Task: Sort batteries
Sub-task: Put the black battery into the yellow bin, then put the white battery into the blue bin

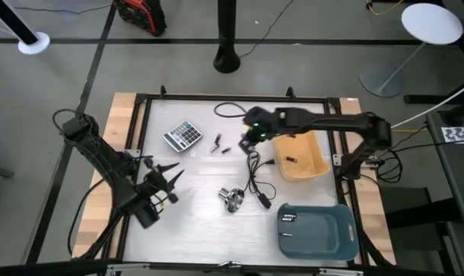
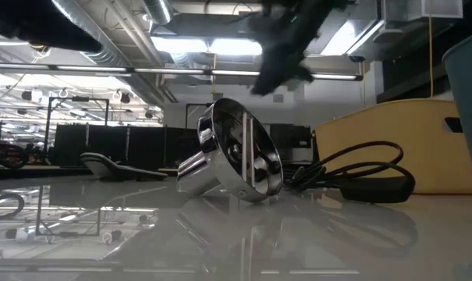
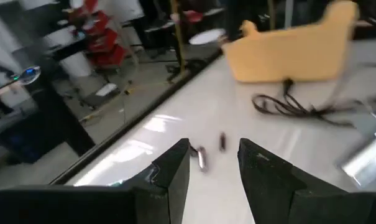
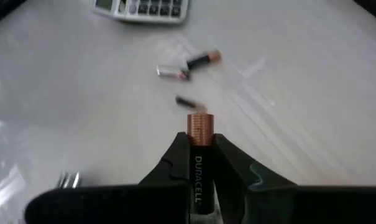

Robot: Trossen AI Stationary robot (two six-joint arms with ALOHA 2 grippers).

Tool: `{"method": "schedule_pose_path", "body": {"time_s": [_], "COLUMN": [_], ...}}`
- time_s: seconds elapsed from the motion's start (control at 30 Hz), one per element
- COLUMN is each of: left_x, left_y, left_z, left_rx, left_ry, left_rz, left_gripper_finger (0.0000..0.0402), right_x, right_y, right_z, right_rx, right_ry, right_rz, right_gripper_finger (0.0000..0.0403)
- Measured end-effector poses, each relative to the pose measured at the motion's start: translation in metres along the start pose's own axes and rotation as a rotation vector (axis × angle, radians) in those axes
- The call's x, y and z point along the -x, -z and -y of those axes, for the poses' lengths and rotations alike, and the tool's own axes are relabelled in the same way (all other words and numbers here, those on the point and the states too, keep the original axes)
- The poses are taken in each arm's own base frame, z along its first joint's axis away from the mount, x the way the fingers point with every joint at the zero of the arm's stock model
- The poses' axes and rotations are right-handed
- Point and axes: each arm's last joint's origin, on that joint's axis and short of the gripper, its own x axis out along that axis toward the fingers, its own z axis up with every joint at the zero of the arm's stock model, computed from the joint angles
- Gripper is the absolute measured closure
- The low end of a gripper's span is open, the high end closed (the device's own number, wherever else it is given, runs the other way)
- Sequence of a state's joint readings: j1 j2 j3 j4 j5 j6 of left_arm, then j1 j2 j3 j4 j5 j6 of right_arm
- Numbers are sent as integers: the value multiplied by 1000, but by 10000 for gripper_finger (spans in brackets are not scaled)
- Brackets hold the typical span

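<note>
Right end effector [image 4: 199, 163] grasping copper-topped battery [image 4: 198, 149] above table [image 1: 193, 215], left end effector [image 3: 214, 163] released

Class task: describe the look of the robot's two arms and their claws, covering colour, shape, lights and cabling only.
Both arms are black and jointed, built from slim tubular links with bulkier joints. The right arm shows a small green light near its wrist. Each ends in a claw with two dark, wedge-shaped fingers: the left claw and the right claw. Dark cables trail along the left arm.
</note>
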State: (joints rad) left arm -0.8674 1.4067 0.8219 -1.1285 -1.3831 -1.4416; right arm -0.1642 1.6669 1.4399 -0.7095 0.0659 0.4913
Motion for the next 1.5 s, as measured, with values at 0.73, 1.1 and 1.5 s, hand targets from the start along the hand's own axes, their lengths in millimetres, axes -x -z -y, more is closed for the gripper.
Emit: {"method": "schedule_pose_path", "body": {"time_s": [0.73,1.1,1.5], "left_x": [-185,-216,-228], "left_y": [-41,-23,4], "left_z": [-28,-63,-51], "left_rx": [172,164,91], "left_ry": [178,307,316], "left_rz": [-392,-553,-679], "left_gripper_finger": [273,273,219], "right_x": [90,68,58], "right_y": [95,124,124], "right_z": [64,77,76], "right_rx": [65,86,148], "right_ry": [427,479,412], "right_rz": [-371,-488,-459], "right_gripper_finger": [366,327,278]}}
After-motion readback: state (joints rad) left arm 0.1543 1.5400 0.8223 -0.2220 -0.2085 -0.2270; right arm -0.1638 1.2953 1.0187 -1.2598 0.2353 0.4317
